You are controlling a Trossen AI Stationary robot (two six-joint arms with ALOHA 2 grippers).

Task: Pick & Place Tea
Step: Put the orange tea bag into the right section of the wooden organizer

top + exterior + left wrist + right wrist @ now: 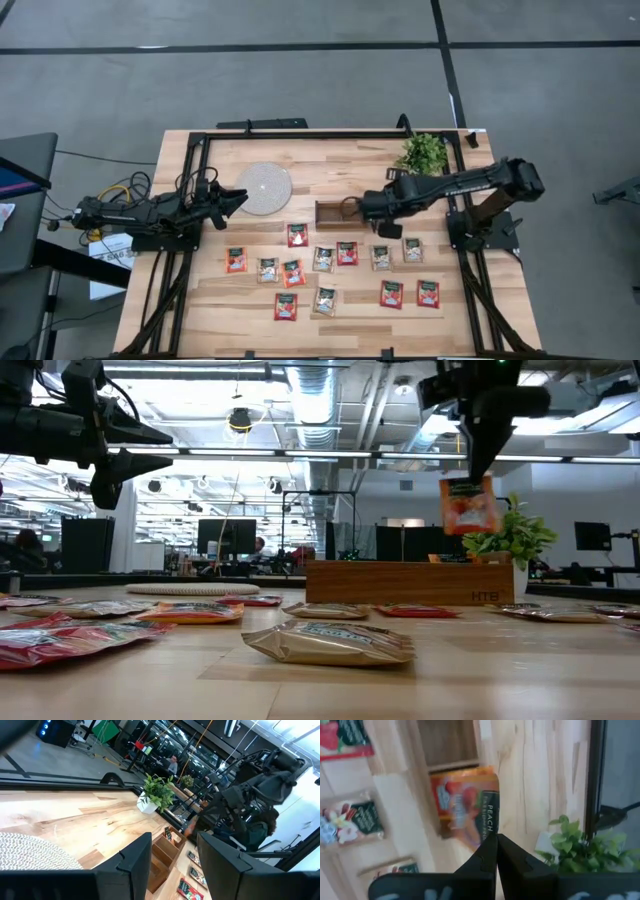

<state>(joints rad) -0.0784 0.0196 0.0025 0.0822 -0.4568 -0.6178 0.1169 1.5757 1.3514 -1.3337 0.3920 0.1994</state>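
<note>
A: Right gripper (496, 851) status?
B: Clenched on one red-orange tea sachet (466, 811), pinched by its dark band. Sachet hangs clear of the table, above the wooden tray (408, 582).
A: Left gripper (236, 200)?
B: Fingers (134, 862) parted, nothing between them. It hovers beside the round grey-white disc (264, 188), off the table surface.
A: Other sachets (330, 268)?
B: Lying flat on the table (330, 165) in loose rows in front of the tray, red-orange and pale ones mixed. Potted plant (424, 153) stands near the tray's right end
</note>
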